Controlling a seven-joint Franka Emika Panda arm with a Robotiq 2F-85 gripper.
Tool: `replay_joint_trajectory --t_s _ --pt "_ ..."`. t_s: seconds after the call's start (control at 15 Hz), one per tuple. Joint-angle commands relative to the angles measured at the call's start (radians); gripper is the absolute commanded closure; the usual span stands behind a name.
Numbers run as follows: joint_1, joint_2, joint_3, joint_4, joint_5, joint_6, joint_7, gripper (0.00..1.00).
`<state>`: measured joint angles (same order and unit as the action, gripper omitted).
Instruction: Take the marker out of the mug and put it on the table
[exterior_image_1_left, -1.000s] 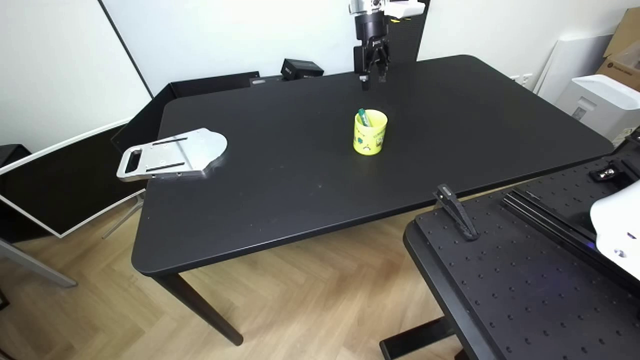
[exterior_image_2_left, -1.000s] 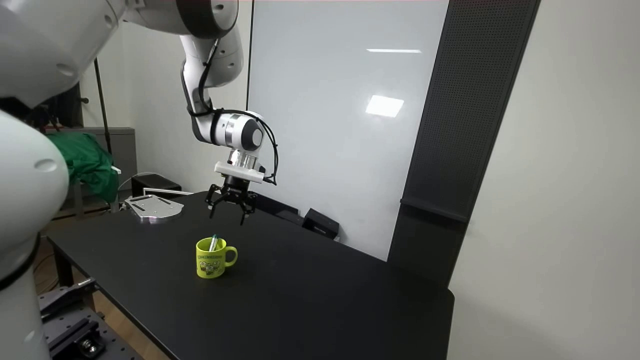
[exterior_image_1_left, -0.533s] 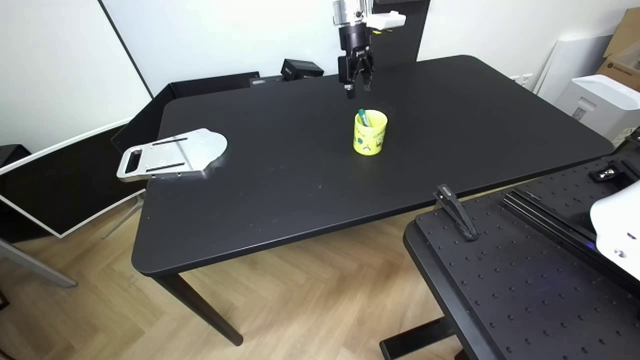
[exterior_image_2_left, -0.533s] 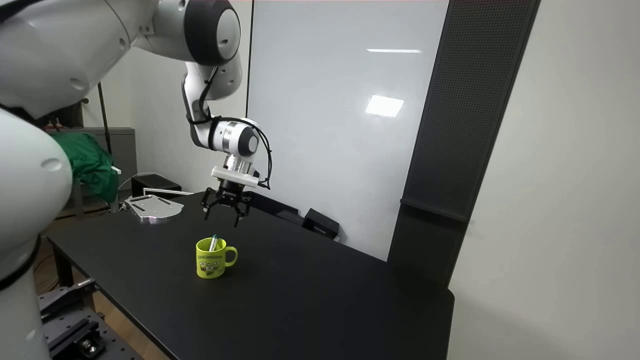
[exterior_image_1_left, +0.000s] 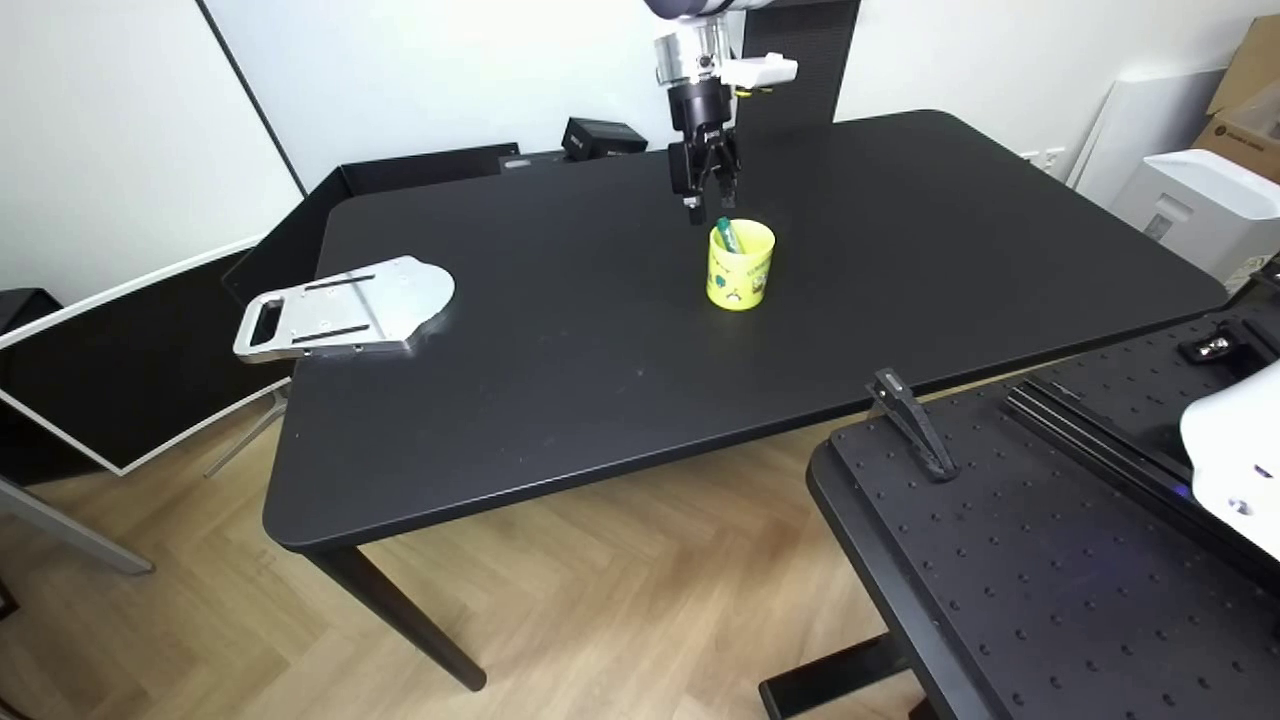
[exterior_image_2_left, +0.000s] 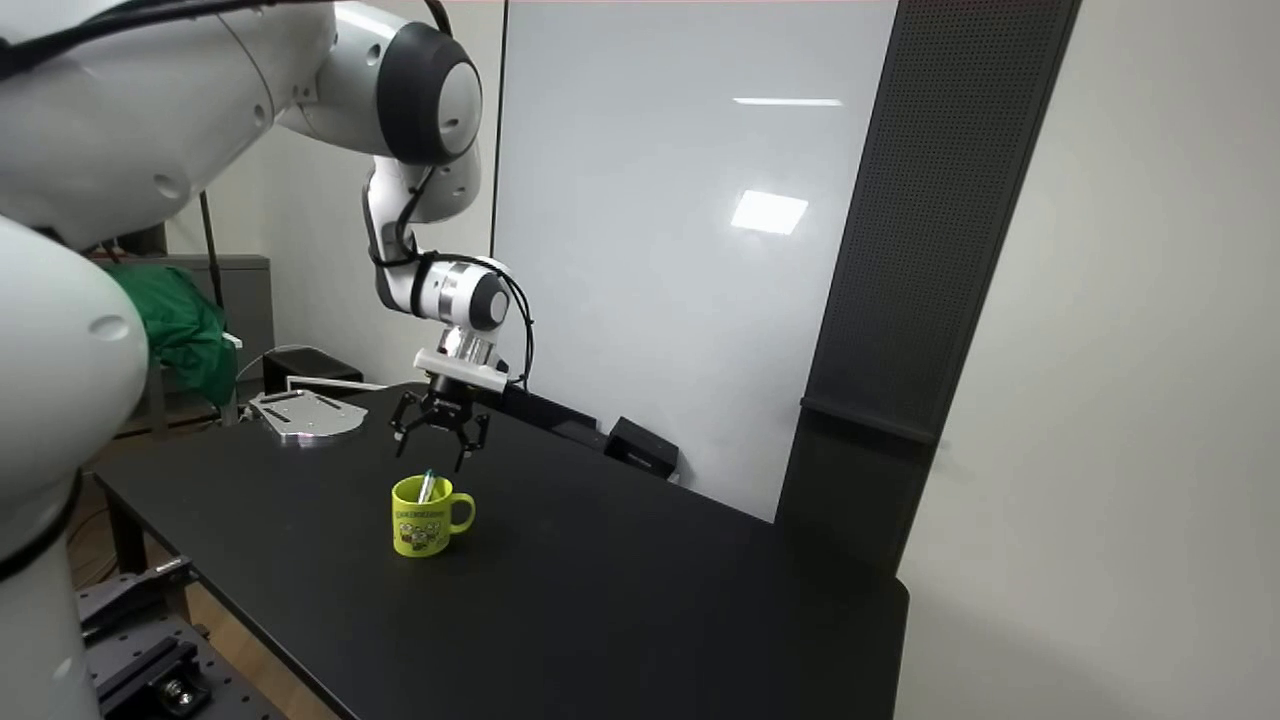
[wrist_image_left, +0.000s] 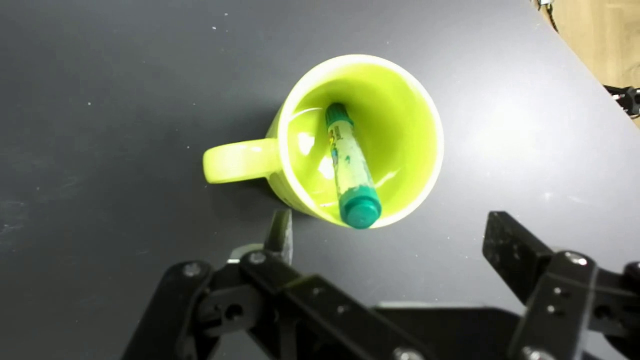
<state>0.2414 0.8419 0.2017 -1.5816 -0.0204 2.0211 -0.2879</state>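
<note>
The yellow-green mug (exterior_image_1_left: 735, 285) (exterior_image_2_left: 420, 530) (wrist_image_left: 405, 125) stands upright on the black table (exterior_image_1_left: 560, 350) (exterior_image_2_left: 640, 600) (wrist_image_left: 125, 225). Its handle shows in the wrist view and in an exterior view. The green-capped marker (exterior_image_1_left: 729, 236) (exterior_image_2_left: 426, 487) (wrist_image_left: 352, 165) leans inside the mug; its upper end rests at the rim and sticks out a little. My gripper (exterior_image_1_left: 712, 208) (exterior_image_2_left: 430, 460) (wrist_image_left: 390, 235) is wide open and empty. It points down, above and just beyond the mug on the whiteboard side. In the wrist view the marker's upper end lies ahead of the gap between the fingers.
A flat silver plate (exterior_image_1_left: 350, 305) (exterior_image_2_left: 308, 415) overhangs a table edge. A perforated black platform (exterior_image_1_left: 1050, 560) with a clamp (exterior_image_1_left: 915, 425) adjoins the table. A small black box (exterior_image_1_left: 603, 138) (exterior_image_2_left: 641, 447) sits behind the far edge, before the whiteboard.
My gripper has moved down and closer to the mug, staying open. The mug and the marker have not moved.
</note>
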Motion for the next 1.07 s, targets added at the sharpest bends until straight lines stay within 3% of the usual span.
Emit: replay_joint_trajectory --t_s 0.0,0.6,0.67,1.0 --pt "-0.001 0.041 0.005 0.069 0.0 -0.06 0.026 0.33" --pt "-0.004 0.066 -0.008 0.137 0.0 -0.143 0.043 0.95" --pt "-0.009 0.061 -0.01 0.136 0.002 -0.148 0.045 0.99" --pt "-0.04 0.018 -0.022 0.135 0.007 -0.177 0.05 0.95"
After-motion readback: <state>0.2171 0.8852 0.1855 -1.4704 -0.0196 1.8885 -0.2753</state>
